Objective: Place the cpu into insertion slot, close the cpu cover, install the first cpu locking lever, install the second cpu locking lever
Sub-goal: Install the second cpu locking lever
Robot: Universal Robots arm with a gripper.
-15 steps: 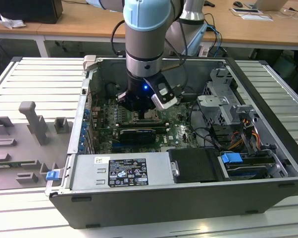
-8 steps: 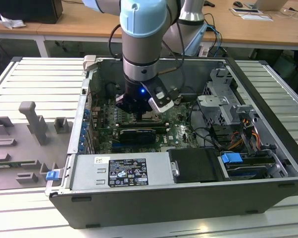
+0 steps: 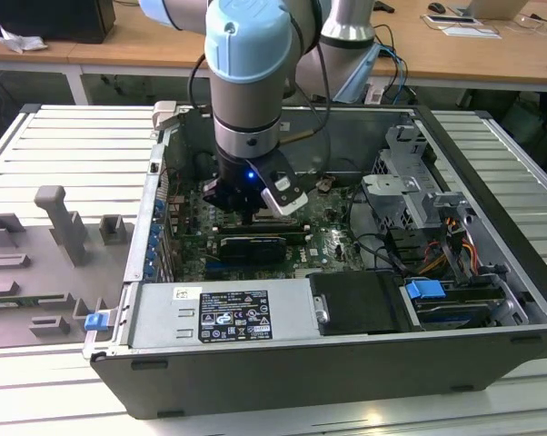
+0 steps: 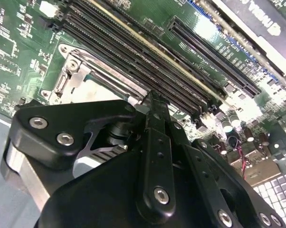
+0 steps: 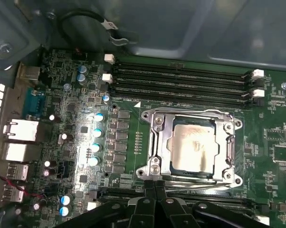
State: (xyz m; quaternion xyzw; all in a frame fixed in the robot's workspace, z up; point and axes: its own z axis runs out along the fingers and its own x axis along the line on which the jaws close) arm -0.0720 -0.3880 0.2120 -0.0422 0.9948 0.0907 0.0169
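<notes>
Wooden desks line the far side of the room; nearer, a ribbed metal counter (image 3: 74,145) carries an open computer case (image 3: 492,272) lying on its side, with grey fixture blocks (image 3: 60,227) on the exterior view's left. The arm (image 3: 248,82) reaches straight down into the case, over the green circuit board (image 5: 71,95).

Status of the task items, as seen in the first wrist view:
- The cpu (image 5: 193,147) lies flat in the insertion slot (image 5: 157,142), silver-grey face up.
- The cpu cover (image 5: 227,145) appears lowered over the socket, its window framing the chip.
- A thin metal lever (image 5: 190,179) lies along the socket edge nearest the claw. Whether it is hooked under its catch cannot be determined.

The claw (image 5: 155,187) sits just beside that socket edge with its fingertips (image 5: 147,186) drawn together, nothing visibly between them. In the second wrist view, the claw (image 4: 155,102) sits between the socket frame and the long black memory slots (image 4: 147,61).

Judged hazards from this position:
- Tips pressing off the lever could land on the board or on the memory slots, because clearance on both sides is small.
- A lever pushed down without being swung under its catch could spring back up, leaving the cover unclamped.
- Sideways load on the cover could shift the chip in the socket, if the cover is not fully seated.
- Small capacitors (image 5: 98,137) stand near the socket and could be struck.
</notes>
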